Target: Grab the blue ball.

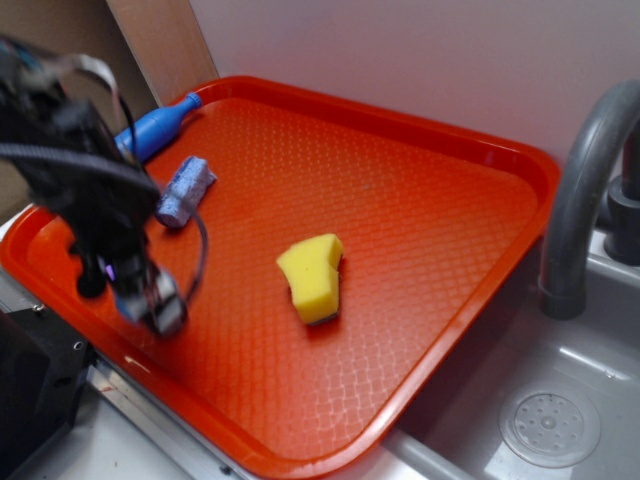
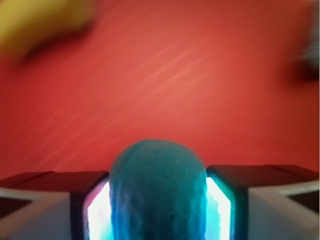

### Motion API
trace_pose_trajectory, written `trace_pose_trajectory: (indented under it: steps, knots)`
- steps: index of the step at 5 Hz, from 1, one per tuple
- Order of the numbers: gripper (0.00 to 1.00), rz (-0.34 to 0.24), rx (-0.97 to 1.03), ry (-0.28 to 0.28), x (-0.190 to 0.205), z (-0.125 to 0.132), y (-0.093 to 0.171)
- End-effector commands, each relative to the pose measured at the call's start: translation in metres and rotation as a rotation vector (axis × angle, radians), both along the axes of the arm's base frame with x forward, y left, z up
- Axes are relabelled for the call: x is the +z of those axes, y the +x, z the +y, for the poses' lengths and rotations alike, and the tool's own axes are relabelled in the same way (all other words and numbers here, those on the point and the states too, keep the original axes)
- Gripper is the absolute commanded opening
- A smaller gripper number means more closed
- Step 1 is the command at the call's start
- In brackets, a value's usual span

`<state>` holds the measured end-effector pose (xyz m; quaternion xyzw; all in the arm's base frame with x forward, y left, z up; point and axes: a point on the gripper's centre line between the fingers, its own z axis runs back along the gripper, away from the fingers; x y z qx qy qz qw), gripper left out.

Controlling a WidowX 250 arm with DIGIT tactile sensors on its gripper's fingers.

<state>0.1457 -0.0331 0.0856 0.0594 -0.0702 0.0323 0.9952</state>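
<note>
In the wrist view the blue ball (image 2: 157, 192) is seen pinched between the two pads (image 2: 97, 212) of the hand (image 2: 157, 212), one pad pressed against each side, dimpled surface visible, glow on the pads' inner faces. Beyond it the red tray (image 2: 175, 90) is seen, blurred; a yellow blur at the upper left corner is the yellow sponge (image 2: 40, 22), and a dark blur is seen at the right edge, not identifiable. In the exterior view the hand (image 1: 155, 300) is seen low over the near-left part of the tray (image 1: 420, 250), motion-blurred; the ball itself cannot be made out there. The sponge (image 1: 313, 277) is placed near the tray's middle, well apart from the hand. Farther back, a bluish-purple speckled block (image 1: 185, 190) lies on the tray's left side, and a blue bottle (image 1: 155, 128) is laid across the far-left rim. A grey faucet (image 1: 580, 190) and a sink (image 1: 540, 400) are seen right of the tray.
</note>
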Motion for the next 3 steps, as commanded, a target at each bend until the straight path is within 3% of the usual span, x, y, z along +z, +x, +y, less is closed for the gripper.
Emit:
trace_pose_trajectory:
  steps: [1,2,3]
  knots:
    - [0.0,-0.048,0.353,-0.108,0.093,0.111,0.019]
    - [0.0,-0.054,0.267,-0.162,0.099,0.132,0.033]
    - [0.0,-0.055,0.19,-0.139,0.094,0.111,0.037]
